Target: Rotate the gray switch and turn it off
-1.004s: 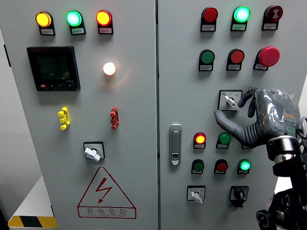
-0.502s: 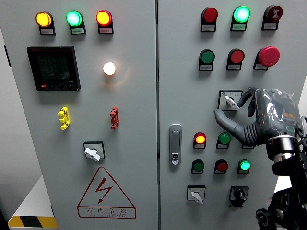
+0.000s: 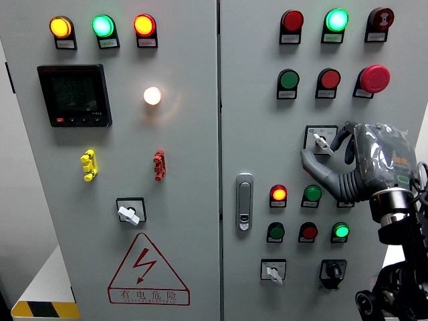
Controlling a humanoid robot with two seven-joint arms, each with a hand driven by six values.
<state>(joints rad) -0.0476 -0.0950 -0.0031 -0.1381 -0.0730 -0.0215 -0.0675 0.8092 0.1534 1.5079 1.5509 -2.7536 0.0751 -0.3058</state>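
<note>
right hand: grey, clear plastic cover | black fingers | metal wrist ring

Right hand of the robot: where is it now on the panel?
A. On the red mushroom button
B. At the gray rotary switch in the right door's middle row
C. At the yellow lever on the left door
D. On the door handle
B: the right hand has its fingers beside the gray rotary switch, away from the door handle.

The fingers cover the switch plate's right side; the button labels above them are too small to read.
</note>
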